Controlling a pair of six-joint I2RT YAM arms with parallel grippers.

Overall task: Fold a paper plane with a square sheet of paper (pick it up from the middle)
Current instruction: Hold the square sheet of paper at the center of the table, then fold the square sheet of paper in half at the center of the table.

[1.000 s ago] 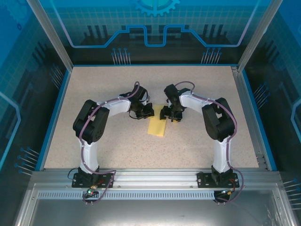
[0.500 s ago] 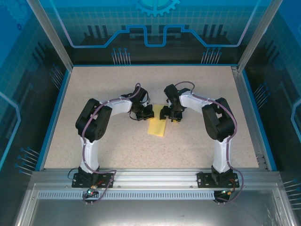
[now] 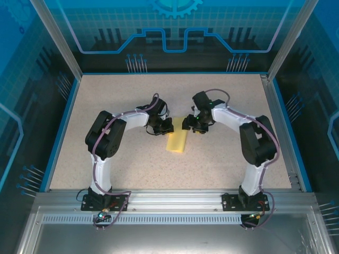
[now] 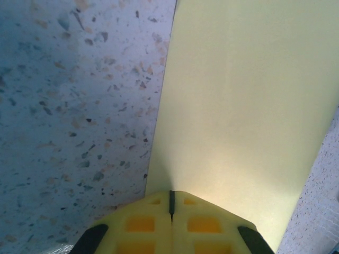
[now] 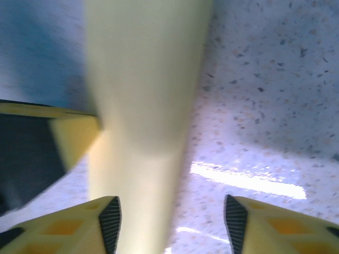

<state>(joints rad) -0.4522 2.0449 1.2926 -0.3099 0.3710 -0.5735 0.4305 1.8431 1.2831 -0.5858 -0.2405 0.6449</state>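
The square sheet of paper (image 3: 177, 142) lies on the table as a narrow pale-yellow rectangle, apparently folded in half. My left gripper (image 3: 165, 127) is about midway along its left long edge. In the left wrist view the left gripper (image 4: 170, 203) is shut, its tips set at the edge of the sheet (image 4: 238, 106), and nothing shows between the jaws. My right gripper (image 3: 192, 126) hovers near the middle of the right long edge. The right wrist view is blurred and shows the right gripper (image 5: 169, 225) open, its left finger (image 5: 100, 222) over the paper (image 5: 148, 79) and its right finger over bare table.
The speckled tabletop (image 3: 122, 95) is walled by a blue rim and aluminium posts. In the right wrist view the left gripper's yellow finger (image 5: 69, 135) sits close beside the paper on the left. A bright glare streak (image 5: 249, 180) lies on the table.
The right arm has swung its elbow out to the right, and its gripper has shifted slightly with the jaws somewhat narrower. The left arm shifted slightly earlier, and its gripper stays shut. The paper has not moved.
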